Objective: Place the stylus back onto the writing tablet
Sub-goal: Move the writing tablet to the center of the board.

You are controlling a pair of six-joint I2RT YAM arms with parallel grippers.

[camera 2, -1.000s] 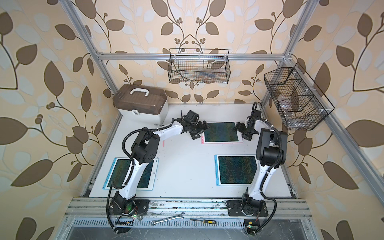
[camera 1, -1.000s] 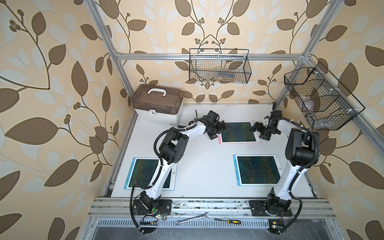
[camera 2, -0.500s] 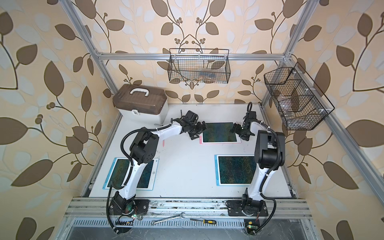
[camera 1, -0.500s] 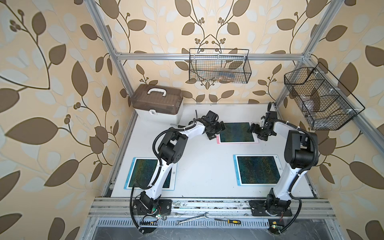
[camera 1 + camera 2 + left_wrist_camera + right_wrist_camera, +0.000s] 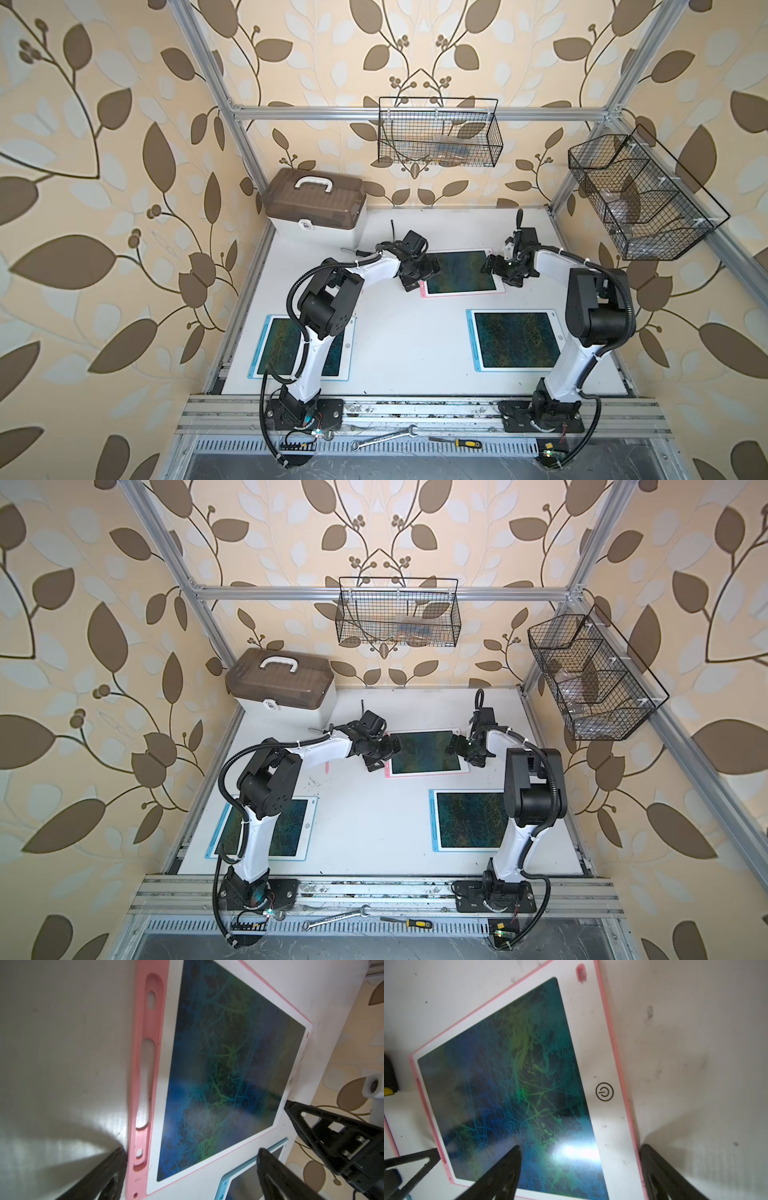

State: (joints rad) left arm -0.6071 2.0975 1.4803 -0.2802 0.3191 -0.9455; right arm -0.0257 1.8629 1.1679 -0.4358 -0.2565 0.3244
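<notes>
Far end of table (image 5: 395, 340) — pink-framed tablet (image 5: 461, 277); L gripper (image 5: 422, 275) wide astride slotted edge, R gripper (image 5: 500, 273) wide astride opposite edge, both empty.

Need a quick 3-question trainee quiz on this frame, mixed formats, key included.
1. True or false: the left pincer is gripping the stylus.
2. How many writing tablets lie on the table?
3. Which tablet do both pincers flank? A) the near blue one by the left arm; B) the far pink one; C) the near blue one by the right arm.

Key:
1. False: it is open and empty.
2. Three.
3. B: the pink tablet; the right pincer is open too, straddling its power button edge.
</notes>
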